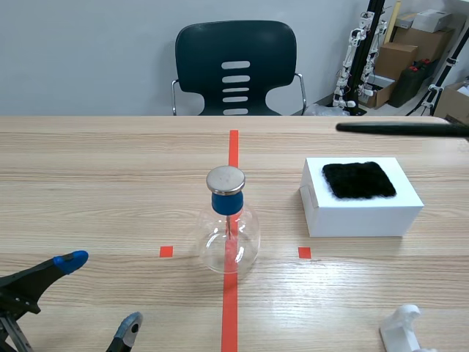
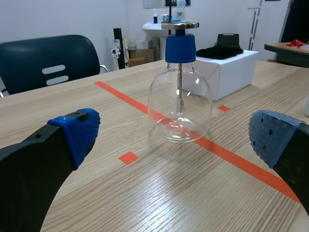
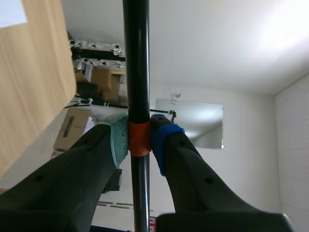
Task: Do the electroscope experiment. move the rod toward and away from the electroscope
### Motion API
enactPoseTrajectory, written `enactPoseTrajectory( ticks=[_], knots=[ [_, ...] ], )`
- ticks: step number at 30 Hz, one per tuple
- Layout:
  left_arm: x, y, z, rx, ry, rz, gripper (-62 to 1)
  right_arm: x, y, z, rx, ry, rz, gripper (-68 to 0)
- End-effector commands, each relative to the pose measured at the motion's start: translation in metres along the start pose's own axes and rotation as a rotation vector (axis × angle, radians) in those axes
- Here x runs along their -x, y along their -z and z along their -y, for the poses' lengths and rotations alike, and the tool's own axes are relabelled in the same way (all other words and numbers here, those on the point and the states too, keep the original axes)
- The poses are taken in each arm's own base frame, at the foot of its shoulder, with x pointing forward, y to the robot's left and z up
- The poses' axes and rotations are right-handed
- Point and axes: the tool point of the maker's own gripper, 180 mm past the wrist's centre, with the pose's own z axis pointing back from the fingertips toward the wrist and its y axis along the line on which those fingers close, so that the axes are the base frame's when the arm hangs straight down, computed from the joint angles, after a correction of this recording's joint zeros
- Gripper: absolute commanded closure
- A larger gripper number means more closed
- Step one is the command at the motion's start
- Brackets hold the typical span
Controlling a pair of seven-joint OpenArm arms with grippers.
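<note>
The electroscope (image 1: 229,224) is a clear glass flask with a blue stopper and a round metal cap, standing on the red centre tape line. In the left wrist view the electroscope (image 2: 179,92) stands ahead of my left gripper (image 2: 178,140), which is open with nothing between its blue pads. That left gripper (image 1: 99,293) sits low at the near left of the table. A black rod (image 1: 399,128) hangs level above the table's right side, tip toward the middle. My right gripper (image 3: 140,137) is shut on the rod (image 3: 136,63) at its orange band.
A white box (image 1: 360,196) with a black fur cloth (image 1: 359,180) on top sits right of the flask. A white stand (image 1: 403,330) shows at the near right edge. A dark chair (image 1: 236,67) stands behind the table.
</note>
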Motion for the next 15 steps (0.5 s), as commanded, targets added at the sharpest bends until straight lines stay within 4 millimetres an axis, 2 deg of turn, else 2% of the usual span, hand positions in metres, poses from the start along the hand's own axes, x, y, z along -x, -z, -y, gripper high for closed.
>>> enactPoseTrajectory(
  ticks=[1, 10, 15],
  knots=[
    [-0.007, 0.002, -0.001, -0.002, 0.0, 0.033, -62.3, 0.002, 0.011, 0.015, 0.048, -0.01, 0.008, -1.9],
    [-0.007, 0.002, -0.001, -0.002, 0.0, 0.033, -62.3, 0.001, 0.048, 0.04, 0.101, -0.053, 0.029, -1.9],
    [-0.007, 0.002, -0.001, -0.002, 0.0, 0.034, -62.3, -0.005, 0.053, 0.04, 0.103, -0.065, 0.047, -1.9]
  ],
)
